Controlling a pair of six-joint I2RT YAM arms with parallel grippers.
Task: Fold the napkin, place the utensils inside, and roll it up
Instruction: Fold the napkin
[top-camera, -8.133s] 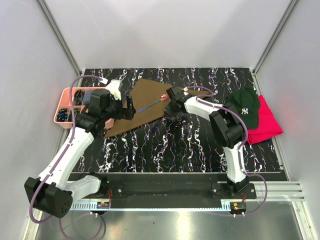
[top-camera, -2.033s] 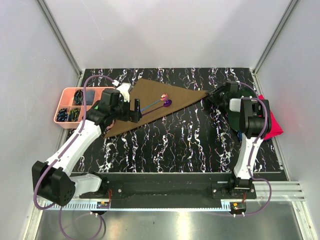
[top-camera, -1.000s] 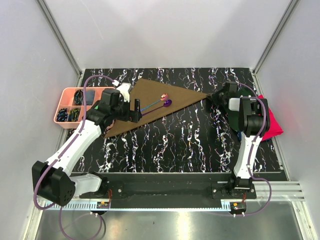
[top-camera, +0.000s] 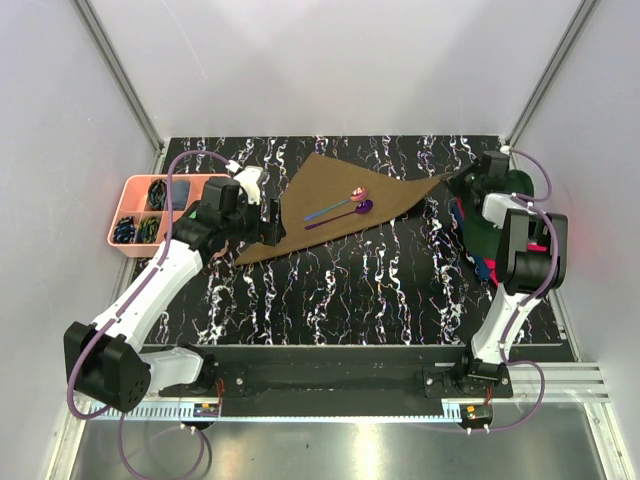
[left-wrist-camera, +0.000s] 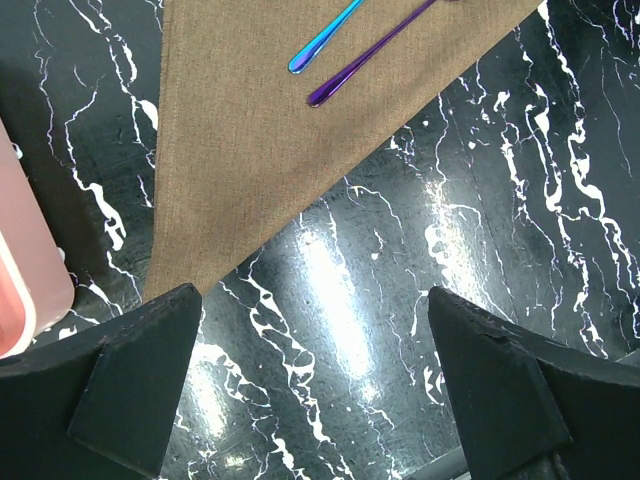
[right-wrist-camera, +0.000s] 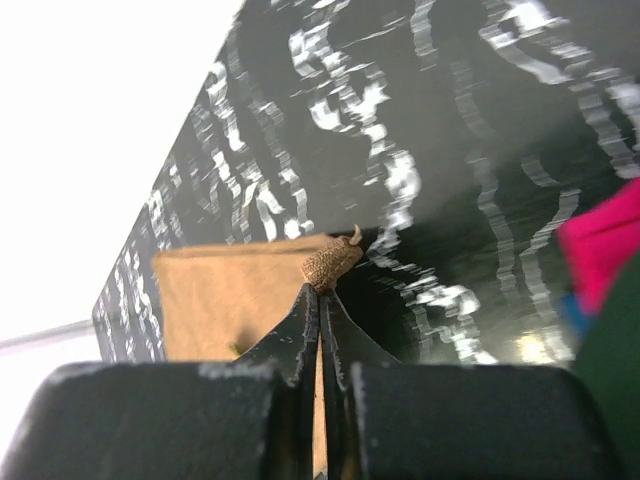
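The olive-brown napkin lies folded into a triangle on the black marbled table. Two iridescent utensils lie on it, one a spoon with a pinkish bowl; their handles show in the left wrist view. My right gripper is shut on the napkin's right corner near the cap. My left gripper is open and empty over the napkin's lower left corner, fingers wide apart above bare table.
A pink compartment tray with small items stands at the left edge. A dark green cap lies on a red cloth at the right, close to my right arm.
My right gripper has pulled the napkin's right corner to the right and back; the napkin and the utensils on it slid right. The left arm has barely moved.
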